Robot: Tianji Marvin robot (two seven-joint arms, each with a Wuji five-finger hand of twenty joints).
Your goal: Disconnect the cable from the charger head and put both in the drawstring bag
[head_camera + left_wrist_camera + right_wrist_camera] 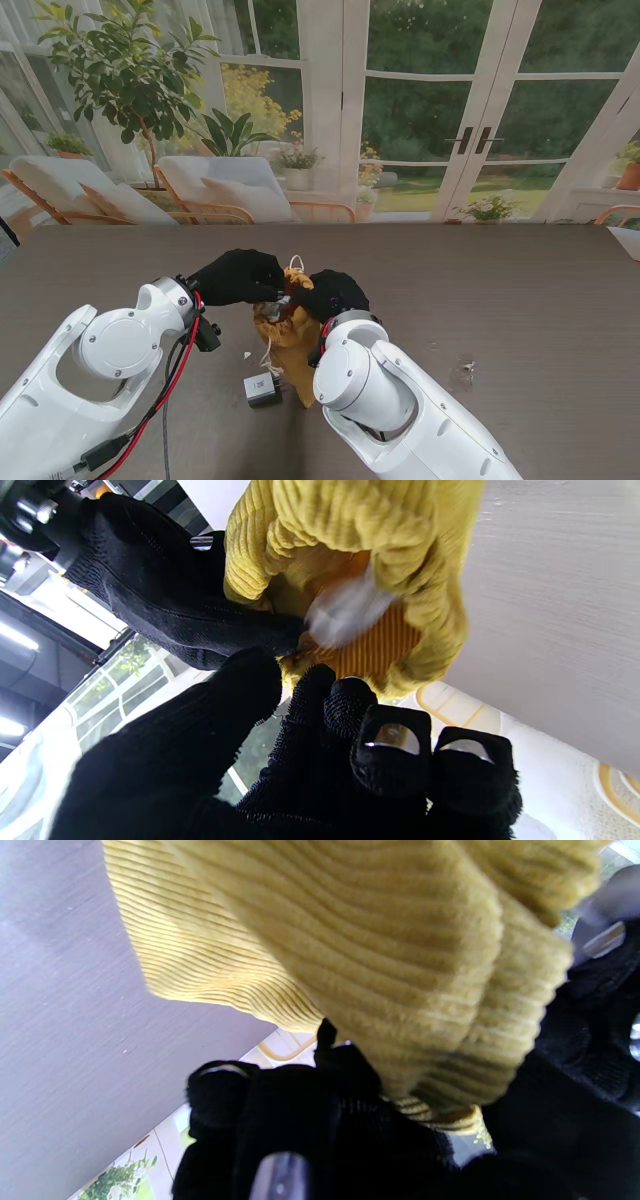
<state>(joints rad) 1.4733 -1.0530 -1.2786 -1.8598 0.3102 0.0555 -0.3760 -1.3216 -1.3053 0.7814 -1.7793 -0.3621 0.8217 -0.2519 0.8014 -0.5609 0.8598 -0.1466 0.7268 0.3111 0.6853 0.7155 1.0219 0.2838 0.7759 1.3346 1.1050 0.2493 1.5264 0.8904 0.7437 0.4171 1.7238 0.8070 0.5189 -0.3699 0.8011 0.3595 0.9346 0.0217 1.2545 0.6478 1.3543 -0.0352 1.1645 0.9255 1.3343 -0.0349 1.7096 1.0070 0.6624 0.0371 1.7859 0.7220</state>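
At the mouth of the yellow corduroy drawstring bag [293, 340], both robot hands meet over the middle of the dark wooden table [520, 290]. The left robot hand [238, 277] reaches in from the left, its black-gloved fingers [310, 715] curled against the bag's mouth; the left wrist view looks into the orange-lined opening, where a blurred whitish thing [345, 611] sits, too smeared to name. The right robot hand [330, 295] pinches the opposite edge, and in the right wrist view the ribbed fabric [380, 960] fills most of the picture, bunched over that hand's fingers [345, 1100]. The bag hangs upright between the two hands, its lower end reaching the table nearer to me. A white drawstring loop [297, 264] pokes up at the far side of the bag's mouth. The charger head [262, 388], a small grey block, lies on the table just left of the bag's bottom, with a knotted end of the white drawstring [268, 355] curling up beside the bag.
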